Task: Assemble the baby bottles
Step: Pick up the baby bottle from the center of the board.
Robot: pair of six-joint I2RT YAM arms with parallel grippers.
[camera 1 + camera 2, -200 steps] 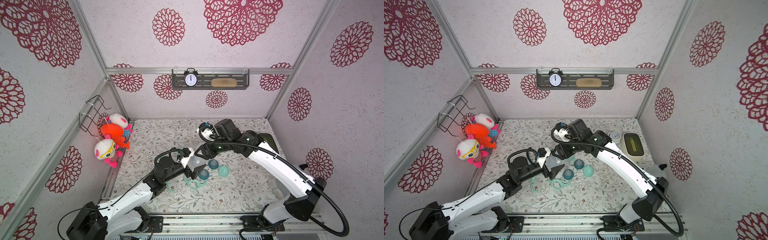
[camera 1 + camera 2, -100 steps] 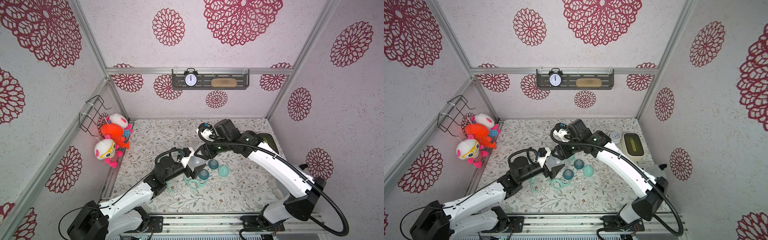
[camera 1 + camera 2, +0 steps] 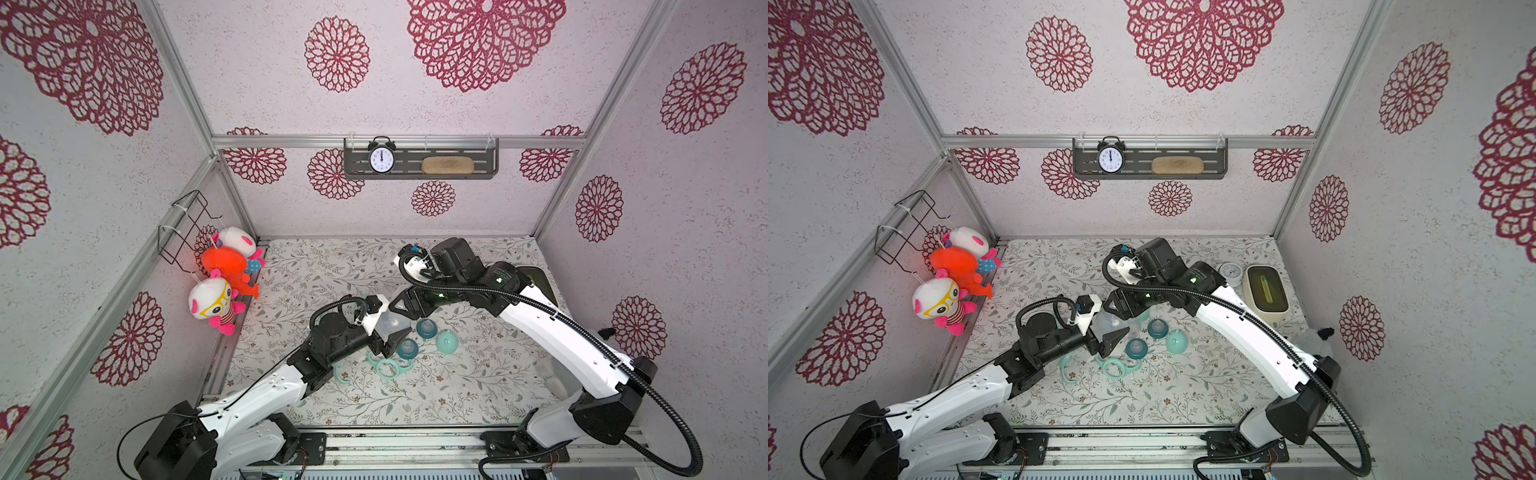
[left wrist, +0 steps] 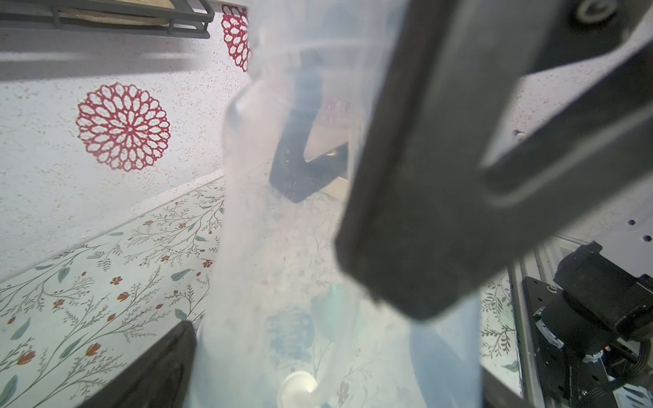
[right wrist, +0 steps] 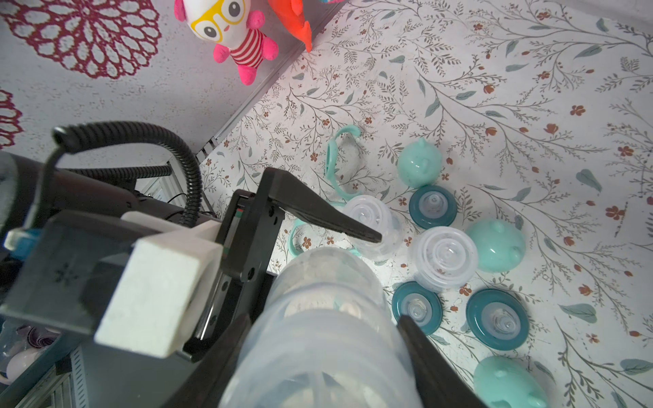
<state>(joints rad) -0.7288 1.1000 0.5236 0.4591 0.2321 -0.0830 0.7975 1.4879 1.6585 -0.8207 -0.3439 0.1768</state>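
Observation:
A clear baby bottle (image 5: 325, 318) hangs over the floral mat, and my right gripper (image 5: 325, 356) is shut on its body. In both top views this bottle (image 3: 390, 321) (image 3: 1113, 322) sits between the two arms. My left gripper (image 3: 384, 329) (image 4: 328, 386) stands open around it, one finger (image 5: 318, 216) clear of its side. Two more clear bottles (image 5: 371, 222) (image 5: 443, 258) rest on the mat. Among them lie three dark teal collars (image 5: 433, 206) (image 5: 417, 307) (image 5: 496, 319), three mint caps (image 5: 420, 166) (image 5: 498, 245) (image 5: 505, 385) and mint handles (image 5: 335, 159) (image 3: 388, 366).
Plush toys (image 3: 224, 274) hang under a wire basket (image 3: 187, 224) on the left wall. A shelf on the back wall carries the black alarm clock (image 3: 381, 160). A cream box (image 3: 1264, 295) and a small round dial (image 3: 1230, 272) sit at the mat's right edge.

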